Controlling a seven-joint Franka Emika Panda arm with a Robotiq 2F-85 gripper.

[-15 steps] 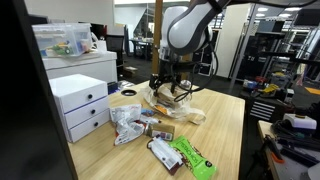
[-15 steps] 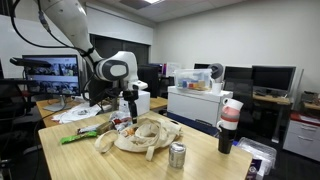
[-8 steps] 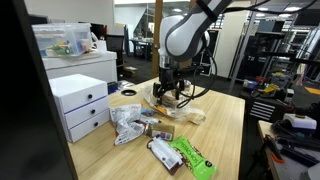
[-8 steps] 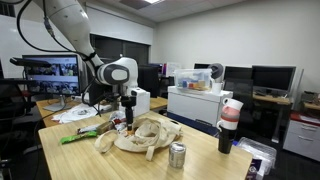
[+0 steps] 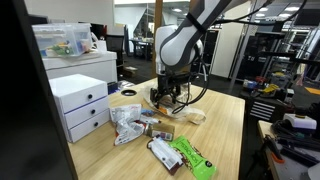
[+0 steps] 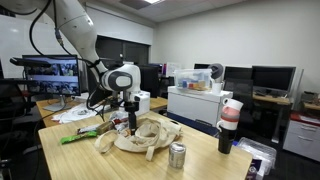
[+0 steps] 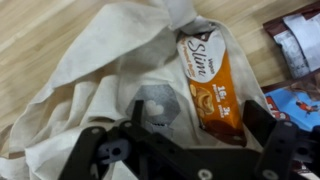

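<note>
The orange snack bar point(image 7: 212, 85) lies on the folds of a white cloth bag point(image 7: 85, 60). The bag sits on the wooden table point(image 5: 225, 125). The gripper point(image 5: 167, 98) hangs just above the bar. Its jaws are wide apart and hold nothing. A green snack pack point(image 5: 190, 155) lies near the bag.

Indoor office light, even, from ceiling panel point(image 6: 150, 3) overhead. Both exterior views moderately bright, low resolution, fine detail soft. Worktop point(image 5: 225, 120) evenly lit; shadows under items faint, short. Dark foreground band point(image 5: 15, 100) fills left edge in an exterior view, unfocused, near black. Monitor point(image 6: 45, 75) glows bluish; corner around it dimmer. Wrist view soft throughout. Tool point(image 7: 190, 150) dark, out of focus along bottom edge. Pale cloth bag point(image 7: 90, 60) close to washed out. Orange snack bar wrapper point(image 7: 212, 85) shows mild sheen, print only partly legible.
</note>
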